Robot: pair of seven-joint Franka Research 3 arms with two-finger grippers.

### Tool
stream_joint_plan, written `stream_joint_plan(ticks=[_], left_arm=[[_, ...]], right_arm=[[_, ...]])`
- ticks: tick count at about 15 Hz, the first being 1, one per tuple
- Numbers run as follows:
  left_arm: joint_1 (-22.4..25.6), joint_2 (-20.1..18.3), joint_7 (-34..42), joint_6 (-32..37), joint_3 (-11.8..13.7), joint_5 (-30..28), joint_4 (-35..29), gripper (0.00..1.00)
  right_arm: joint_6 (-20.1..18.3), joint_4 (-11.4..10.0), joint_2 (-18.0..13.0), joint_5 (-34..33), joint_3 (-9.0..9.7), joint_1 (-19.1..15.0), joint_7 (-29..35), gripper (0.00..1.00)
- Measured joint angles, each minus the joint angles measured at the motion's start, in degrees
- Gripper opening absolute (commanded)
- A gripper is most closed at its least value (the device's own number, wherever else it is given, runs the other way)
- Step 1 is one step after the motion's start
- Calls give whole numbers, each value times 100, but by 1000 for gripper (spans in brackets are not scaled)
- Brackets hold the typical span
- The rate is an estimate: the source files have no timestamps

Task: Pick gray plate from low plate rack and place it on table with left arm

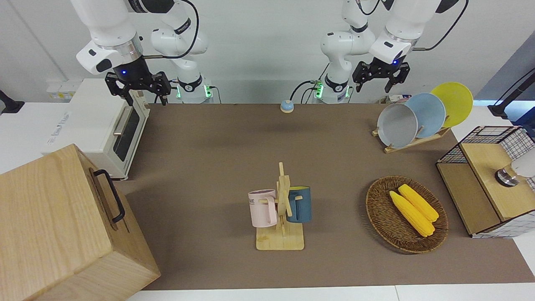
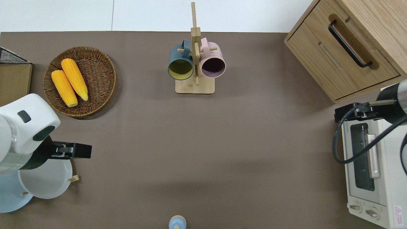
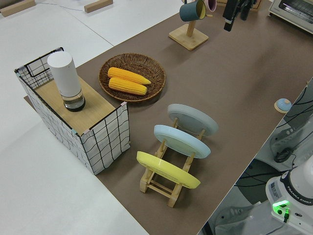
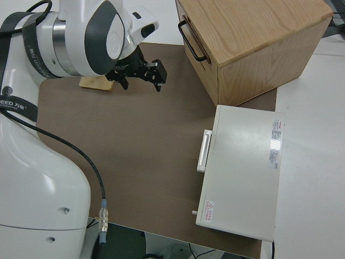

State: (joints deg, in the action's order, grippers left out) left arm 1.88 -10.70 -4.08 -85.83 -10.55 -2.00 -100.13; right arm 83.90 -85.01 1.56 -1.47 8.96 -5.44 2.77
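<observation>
Plates stand on edge in the low light-wood slatted rack at my left arm's end of the brown table: the round pale gray plate farthest from the robots, then light blue, then yellow. My left gripper hovers over the gray plate's rim, roughly at its twelve o'clock seen from overhead, jaws apart and empty. My right arm is parked, its gripper also open.

Two glossy white jointed arms, black cables, black two-finger grippers, blue lights.
</observation>
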Motion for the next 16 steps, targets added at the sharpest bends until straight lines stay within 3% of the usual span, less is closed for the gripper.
stream_joint_plan(ticks=[16], left_arm=[[68,80,40,-103,28,-25,0,1000]], right_arm=[[0,0,0,0,0,0,0,983]])
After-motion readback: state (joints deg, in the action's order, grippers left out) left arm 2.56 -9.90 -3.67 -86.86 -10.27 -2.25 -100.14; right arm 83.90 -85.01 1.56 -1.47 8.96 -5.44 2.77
